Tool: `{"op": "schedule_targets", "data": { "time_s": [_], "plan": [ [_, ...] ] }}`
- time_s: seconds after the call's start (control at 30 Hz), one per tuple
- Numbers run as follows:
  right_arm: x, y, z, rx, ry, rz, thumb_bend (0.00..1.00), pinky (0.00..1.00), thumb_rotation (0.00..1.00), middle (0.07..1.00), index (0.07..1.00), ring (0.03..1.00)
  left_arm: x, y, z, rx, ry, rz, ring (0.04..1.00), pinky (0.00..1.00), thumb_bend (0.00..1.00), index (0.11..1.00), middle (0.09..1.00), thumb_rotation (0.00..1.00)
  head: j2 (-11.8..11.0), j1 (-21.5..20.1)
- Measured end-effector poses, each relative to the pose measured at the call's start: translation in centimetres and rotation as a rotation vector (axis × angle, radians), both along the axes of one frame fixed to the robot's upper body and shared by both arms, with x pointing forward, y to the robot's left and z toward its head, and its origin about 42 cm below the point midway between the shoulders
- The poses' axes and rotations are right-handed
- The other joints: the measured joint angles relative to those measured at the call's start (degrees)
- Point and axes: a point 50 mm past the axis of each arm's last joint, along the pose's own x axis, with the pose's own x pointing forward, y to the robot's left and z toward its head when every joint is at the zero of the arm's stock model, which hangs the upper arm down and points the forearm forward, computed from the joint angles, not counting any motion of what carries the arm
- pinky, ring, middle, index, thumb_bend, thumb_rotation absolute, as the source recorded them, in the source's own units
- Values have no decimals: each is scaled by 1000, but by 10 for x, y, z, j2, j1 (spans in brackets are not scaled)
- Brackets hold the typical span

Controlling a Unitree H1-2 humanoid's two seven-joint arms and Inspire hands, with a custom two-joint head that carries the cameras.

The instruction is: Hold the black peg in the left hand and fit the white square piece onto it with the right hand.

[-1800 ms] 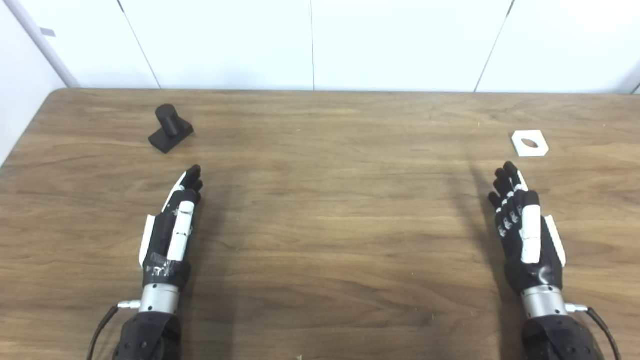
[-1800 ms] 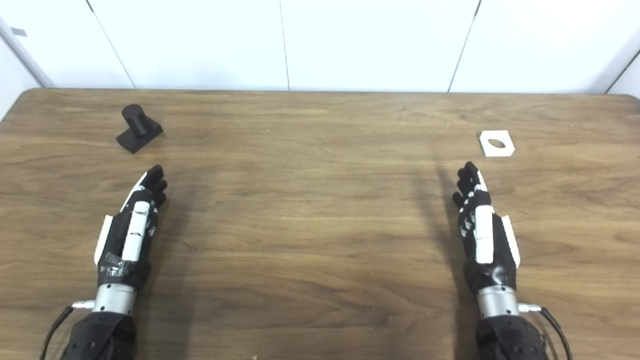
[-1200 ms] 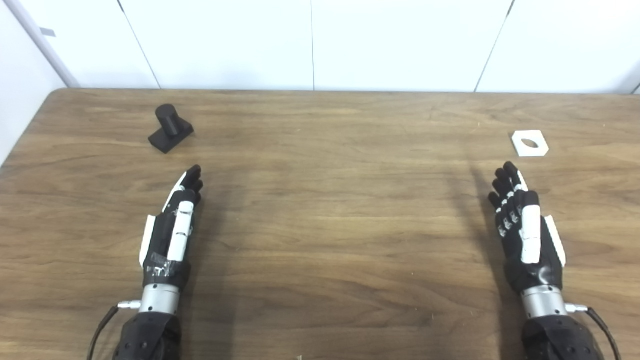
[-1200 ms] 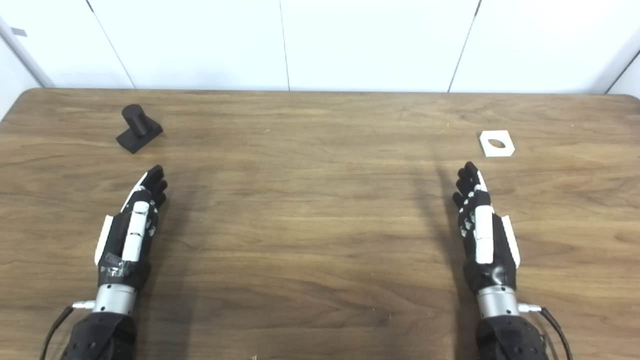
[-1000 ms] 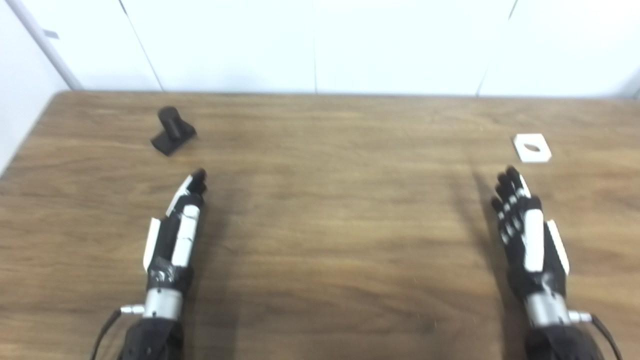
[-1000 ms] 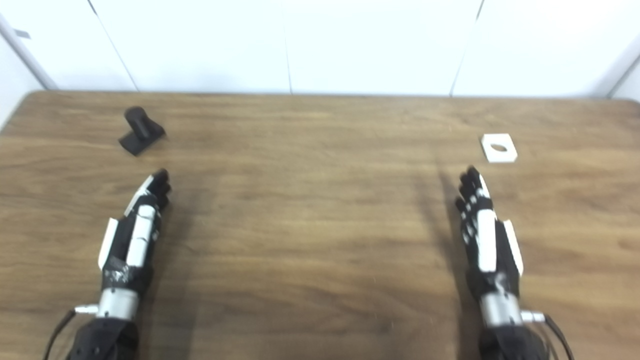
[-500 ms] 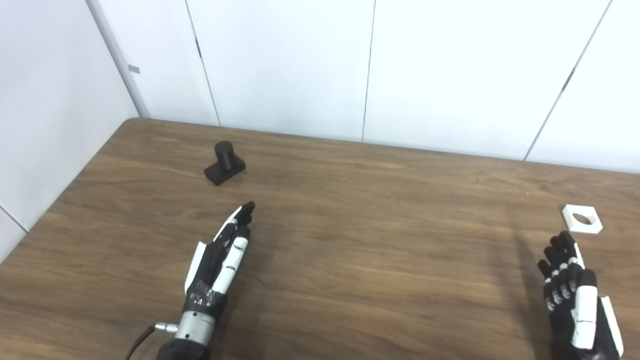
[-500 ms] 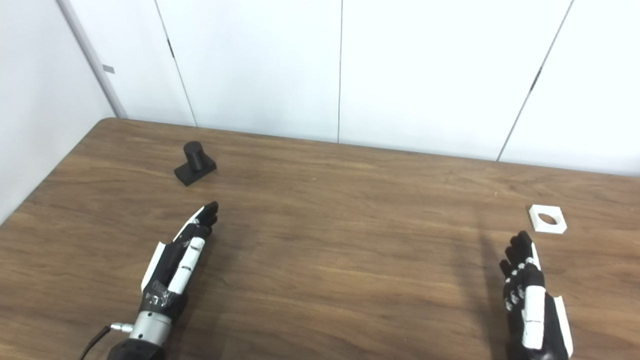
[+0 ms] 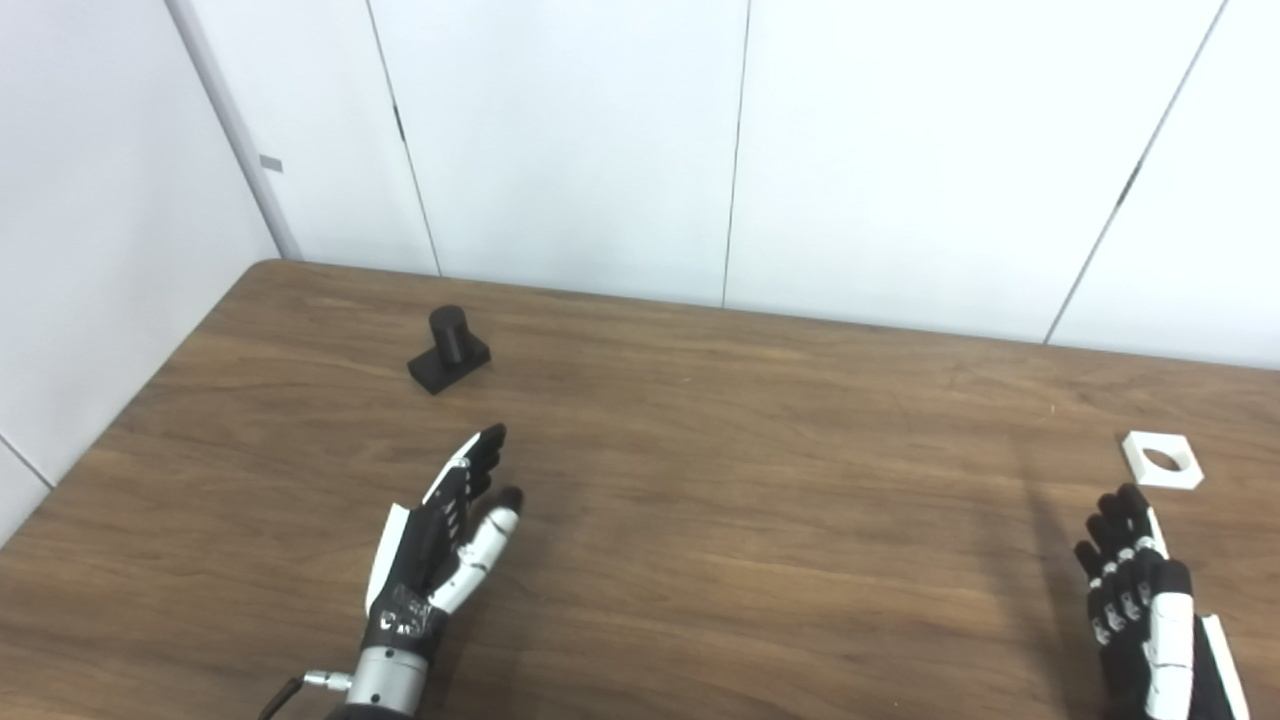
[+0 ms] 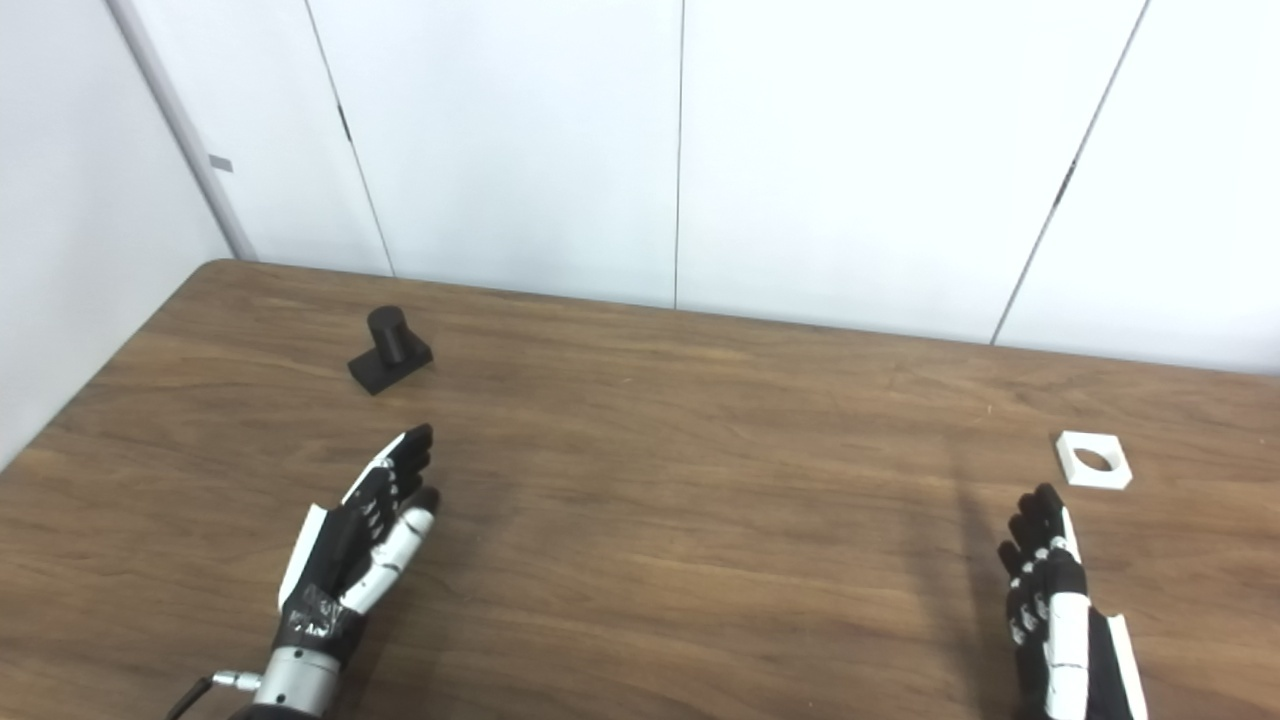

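Note:
The black peg (image 9: 448, 348), a short cylinder on a flat rectangular base, stands upright on the wooden table (image 9: 760, 420) at the far left. Below it and a little to the right, my left hand (image 9: 440, 545) hovers open, thumb spread away from the straight fingers, well short of the peg. The white square piece (image 9: 1161, 459) with a round hole lies flat near the table's right side. My right hand (image 9: 1145, 605) is open at the bottom right, fingers extended, its tips a short way below the white piece. Neither hand touches anything.
White wall panels (image 9: 740, 150) rise behind the table's far edge. The table's rounded far-left corner (image 9: 262, 270) is in view, with a white wall along the left side.
The camera tilted up and turned, so the whole scene shifted down in the picture. Since half a second ago, my left thumb has spread away from the fingers. The peg and white piece stayed put.

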Motion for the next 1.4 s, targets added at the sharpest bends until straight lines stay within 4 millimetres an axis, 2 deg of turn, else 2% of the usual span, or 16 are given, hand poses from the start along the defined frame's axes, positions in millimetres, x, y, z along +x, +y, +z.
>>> {"op": "schedule_targets", "data": {
  "time_s": [0.13, 0.33, 0.37, 0.53, 0.63, 0.73, 0.9, 1.03, 1.3, 1.4],
  "plan": [
    [0, 0, 0, -2, 1, 2, 513, 1000, 1000, 993, 1000, 1000, -2, 1, 22, 191, 18, 53, 902, 867, 725, 895, 907, 307, 3, -4],
    [-1, 1, -1, -16, 5, 5, 525, 1000, 1000, 999, 1000, 1000, -2, 20, 45, 350, 59, 140, 935, 912, 765, 886, 930, 285, 3, -7],
    [-1, 1, -1, -18, 6, 4, 522, 1000, 1000, 998, 1000, 1000, 0, 25, 46, 367, 69, 150, 944, 917, 789, 898, 935, 315, 3, -7],
    [-2, 1, -1, -23, 8, 5, 509, 1000, 1000, 994, 1000, 1000, 20, 43, 65, 454, 52, 192, 948, 864, 821, 886, 942, 362, 4, -7],
    [-2, 2, -1, -25, 6, 8, 512, 1000, 1000, 996, 1000, 1000, 33, 47, 75, 494, 41, 217, 977, 904, 827, 880, 941, 388, 4, -8],
    [-2, 2, -1, -30, 6, 9, 516, 1000, 1000, 993, 1000, 1000, 42, 53, 72, 522, 79, 239, 986, 965, 826, 882, 945, 409, 6, -7],
    [-3, 2, -1, -32, 7, 7, 495, 1000, 1000, 994, 1000, 1000, 56, 76, 57, 536, 155, 256, 994, 950, 816, 879, 953, 409, 8, -10],
    [-3, 2, -1, -32, 7, 6, 499, 1000, 1000, 992, 1000, 1000, 74, 92, 52, 556, 191, 263, 995, 995, 828, 863, 944, 436, 11, -10],
    [-4, 2, -1, -38, 7, 7, 517, 1000, 1000, 985, 998, 1000, 113, 99, 58, 670, 200, 280, 1000, 1000, 843, 828, 968, 459, 13, -10],
    [-4, 2, -1, -40, 7, 7, 513, 1000, 1000, 980, 995, 1000, 125, 102, 50, 681, 237, 280, 1000, 1000, 856, 826, 978, 449, 14, -11]
  ]
}}
